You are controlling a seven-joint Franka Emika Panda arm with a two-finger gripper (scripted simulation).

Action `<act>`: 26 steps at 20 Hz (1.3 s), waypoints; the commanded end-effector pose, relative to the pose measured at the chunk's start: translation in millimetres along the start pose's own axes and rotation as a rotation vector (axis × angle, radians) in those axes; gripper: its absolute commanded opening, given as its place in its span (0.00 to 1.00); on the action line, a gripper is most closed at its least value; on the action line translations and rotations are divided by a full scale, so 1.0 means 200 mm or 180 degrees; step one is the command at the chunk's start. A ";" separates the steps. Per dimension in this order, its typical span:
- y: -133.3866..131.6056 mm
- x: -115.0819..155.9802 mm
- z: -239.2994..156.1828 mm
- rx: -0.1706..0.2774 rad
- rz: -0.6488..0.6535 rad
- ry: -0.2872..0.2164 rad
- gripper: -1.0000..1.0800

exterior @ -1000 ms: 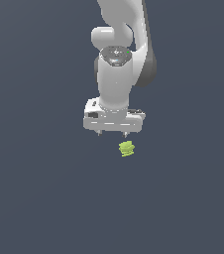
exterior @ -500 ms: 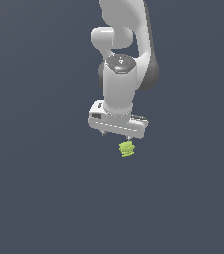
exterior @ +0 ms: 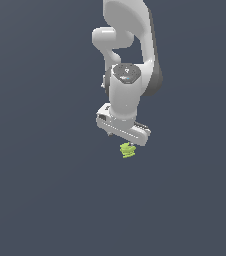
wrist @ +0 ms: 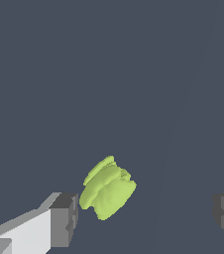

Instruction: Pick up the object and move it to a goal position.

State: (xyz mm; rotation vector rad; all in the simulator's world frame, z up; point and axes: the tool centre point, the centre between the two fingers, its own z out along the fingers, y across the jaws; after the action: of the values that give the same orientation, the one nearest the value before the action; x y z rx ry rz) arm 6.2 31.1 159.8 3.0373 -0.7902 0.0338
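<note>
Hovering right over the object (exterior: 128,150), I have the end effector (exterior: 123,139) lined up so the lime-green lump sits just beneath its body, slightly toward the exterior view's right of the hand's centre. The object rests on the bare dark tabletop (exterior: 45,200), a small ridged, stacked-looking piece lying tilted on its side. In the wrist view the fingers (wrist: 64,218) stand wide apart with nothing between them gripped; the object (wrist: 106,188) lies in the gap but much nearer one pad than the other, close beside it without clearly touching. I judge the spread is that wide to leave clearance for descending around the lump. Closing from here would probably push the piece sideways before pinching, so I would centre it first. No goal marker shows in either view.
</note>
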 end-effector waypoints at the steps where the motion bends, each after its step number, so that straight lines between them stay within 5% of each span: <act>1: -0.01 -0.02 0.03 0.0002 0.0207 -0.0008 0.96; 26: -0.11 -0.18 0.28 -0.0023 0.2140 -0.0061 0.96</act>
State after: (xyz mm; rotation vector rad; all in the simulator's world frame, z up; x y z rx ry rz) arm -12.0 66.3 105.7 2.6378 -1.7104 0.0026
